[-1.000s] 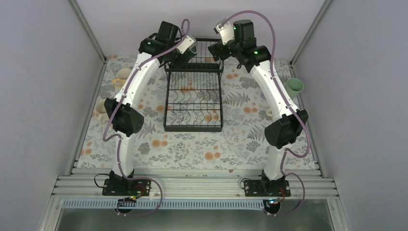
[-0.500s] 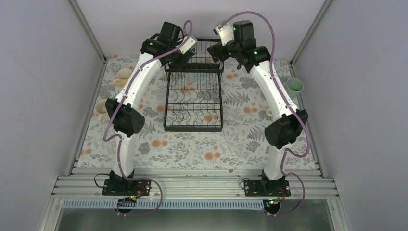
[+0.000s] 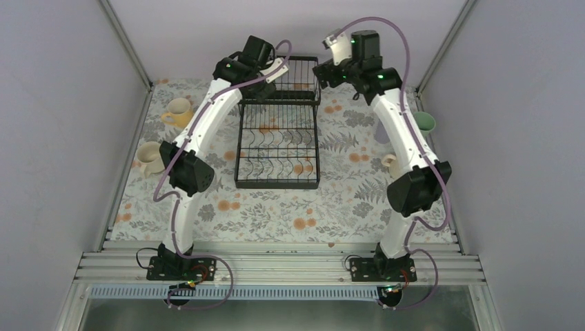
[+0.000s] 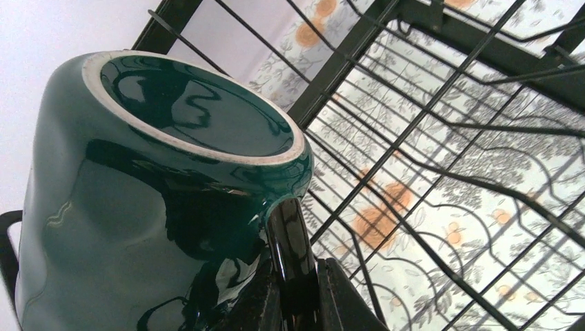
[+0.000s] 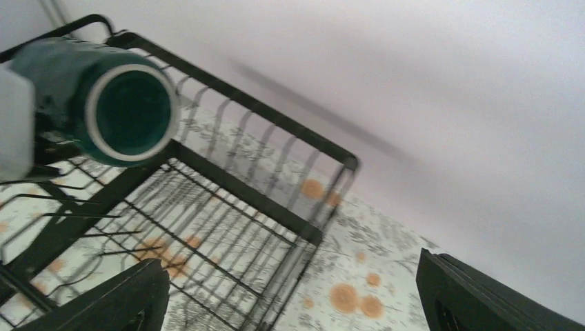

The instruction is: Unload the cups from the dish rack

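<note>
- Top external view: a yellow cup [image 3: 178,110] and a cream cup [image 3: 149,157] stand near the counter's left edge.
- Left gripper [image 4: 298,293] is clamped on the handle of the dark green cup [image 4: 138,207], which is tilted at the far-left corner of the dish rack [image 3: 277,185].
- Right gripper [image 5: 296,310] hangs by the rack's far-right corner, jaws wide, holding nothing.
- A mint green cup [image 3: 423,123] sits at the counter's right edge.
</note>
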`<state>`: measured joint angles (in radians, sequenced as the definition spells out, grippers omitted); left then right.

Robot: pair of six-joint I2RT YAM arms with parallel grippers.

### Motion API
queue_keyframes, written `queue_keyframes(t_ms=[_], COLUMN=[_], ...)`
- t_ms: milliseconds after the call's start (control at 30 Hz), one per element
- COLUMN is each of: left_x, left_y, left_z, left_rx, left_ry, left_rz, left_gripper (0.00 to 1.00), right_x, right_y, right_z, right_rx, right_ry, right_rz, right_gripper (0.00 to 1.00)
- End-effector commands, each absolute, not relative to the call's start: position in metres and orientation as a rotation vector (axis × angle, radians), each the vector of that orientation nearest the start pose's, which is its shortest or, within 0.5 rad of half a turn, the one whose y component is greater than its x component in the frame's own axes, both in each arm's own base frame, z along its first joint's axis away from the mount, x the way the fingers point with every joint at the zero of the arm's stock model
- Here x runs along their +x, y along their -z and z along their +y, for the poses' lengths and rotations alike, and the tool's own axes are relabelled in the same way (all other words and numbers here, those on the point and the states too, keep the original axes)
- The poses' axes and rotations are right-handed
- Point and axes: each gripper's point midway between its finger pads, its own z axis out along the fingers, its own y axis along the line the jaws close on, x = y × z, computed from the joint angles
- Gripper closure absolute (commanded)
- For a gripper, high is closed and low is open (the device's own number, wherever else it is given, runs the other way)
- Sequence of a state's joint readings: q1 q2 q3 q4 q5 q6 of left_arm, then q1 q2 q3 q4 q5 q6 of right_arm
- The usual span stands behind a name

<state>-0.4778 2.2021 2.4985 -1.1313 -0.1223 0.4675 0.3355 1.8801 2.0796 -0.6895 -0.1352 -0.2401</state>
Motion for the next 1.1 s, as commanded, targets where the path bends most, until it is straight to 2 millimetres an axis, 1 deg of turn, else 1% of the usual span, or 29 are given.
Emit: queue_keyframes(t_ms=[0, 100, 200, 267, 367, 467, 533, 567, 633, 767, 833, 967, 1033, 1067], left_x=[0.499, 0.49, 0.488, 0.487, 0.487, 0.488, 0.487, 0.486, 0.481, 0.462, 0.45, 0.418, 0.398, 0.39], left_y=[-0.345, -0.366, -0.373, -0.373, -0.365, -0.362, -0.363, -0.365, -0.37, -0.382, -0.382, -0.351, -0.34, -0.34], left_z=[-0.224, -0.221, -0.218, -0.218, -0.222, -0.22, -0.221, -0.218, -0.218, -0.216, -0.216, -0.215, -0.216, -0.217], left_rx=[0.995, 0.999, 1.012, 1.039, 1.107, 1.133, 1.151, 1.15, 1.167, 1.203, 1.239, 1.399, 1.473, 1.498], left_ry=[-0.338, -0.423, -0.498, -0.559, -0.648, -0.762, -0.808, -0.857, -0.907, -1.012, -1.057, -1.184, -1.245, -1.263], left_rz=[1.995, 1.931, 1.889, 1.878, 1.873, 1.863, 1.847, 1.844, 1.826, 1.784, 1.757, 1.697, 1.634, 1.601], left_gripper=[0.98, 0.98, 0.98, 0.97, 0.98, 0.98, 0.98, 0.98, 0.98, 0.97, 0.98, 0.98, 0.98, 0.98], right_x=[0.503, 0.502, 0.5, 0.498, 0.494, 0.491, 0.489, 0.488, 0.485, 0.481, 0.479, 0.476, 0.475, 0.467], right_y=[-0.394, -0.396, -0.397, -0.397, -0.401, -0.406, -0.407, -0.408, -0.408, -0.404, -0.403, -0.401, -0.399, -0.411], right_z=[0.15, 0.129, 0.12, 0.119, 0.119, 0.118, 0.117, 0.116, 0.115, 0.109, 0.105, 0.098, 0.096, 0.094], right_rx=[-0.566, -0.54, -0.53, -0.533, -0.54, -0.54, -0.539, -0.539, -0.54, -0.538, -0.535, -0.53, -0.53, -0.53], right_ry=[-0.138, -0.145, -0.174, -0.192, -0.201, -0.203, -0.208, -0.21, -0.211, -0.214, -0.215, -0.222, -0.223, -0.216], right_rz=[1.892, 1.901, 1.903, 1.905, 1.899, 1.89, 1.892, 1.89, 1.89, 1.897, 1.899, 1.907, 1.915, 1.891], right_gripper=[0.07, 0.08, 0.08, 0.08, 0.08, 0.07, 0.07, 0.07, 0.07, 0.07, 0.07, 0.07, 0.07, 0.07])
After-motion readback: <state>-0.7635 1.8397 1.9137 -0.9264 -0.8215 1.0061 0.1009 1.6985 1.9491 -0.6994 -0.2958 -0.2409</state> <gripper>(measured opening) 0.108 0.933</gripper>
